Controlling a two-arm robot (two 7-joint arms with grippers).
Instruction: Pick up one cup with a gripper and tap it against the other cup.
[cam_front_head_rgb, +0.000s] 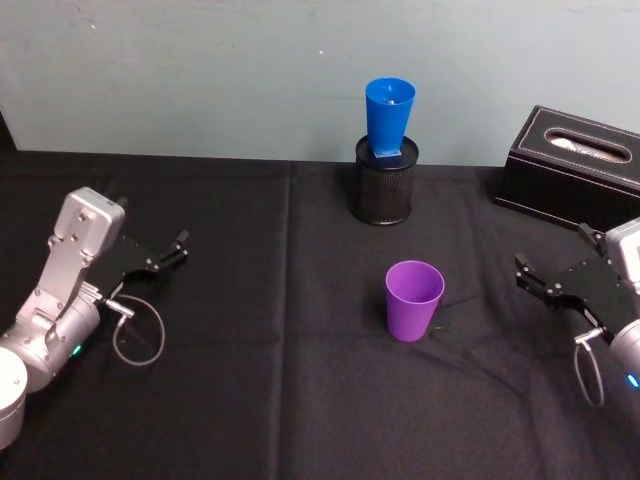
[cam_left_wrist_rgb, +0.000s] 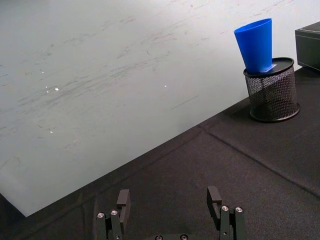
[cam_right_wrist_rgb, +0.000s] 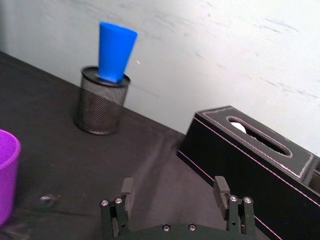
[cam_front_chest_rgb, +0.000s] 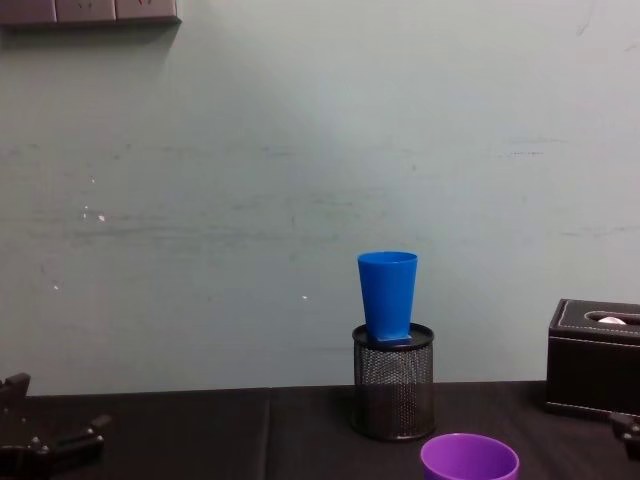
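Where you can move: the black worktop (cam_front_head_rgb: 250, 400) lies bare on every side of the purple cup (cam_front_head_rgb: 414, 298), and its far edge meets the wall (cam_front_head_rgb: 200, 70).
Purple cup: upright, rim up, mid-worktop, nearer your right arm, apart from the holder behind it.
Blue cup (cam_front_head_rgb: 388, 118): rim up, narrow base set on the closed top of the black mesh pen holder (cam_front_head_rgb: 384, 185), near the far edge.
Tissue box (cam_front_head_rgb: 575, 165): far right, apart from the holder, beyond your right pincer.
Left pincer (cam_front_head_rgb: 183, 247): low at the left side, fingers spread wide, holding nothing.
Right pincer (cam_front_head_rgb: 522, 272): low at the right side, fingers spread wide, empty, apart from the purple cup.
Chest view: gives you the blue cup (cam_front_chest_rgb: 387, 295) side-on, all of it above the holder's top.
Right wrist view: catches the purple cup's wall (cam_right_wrist_rgb: 7, 175) at the frame edge.
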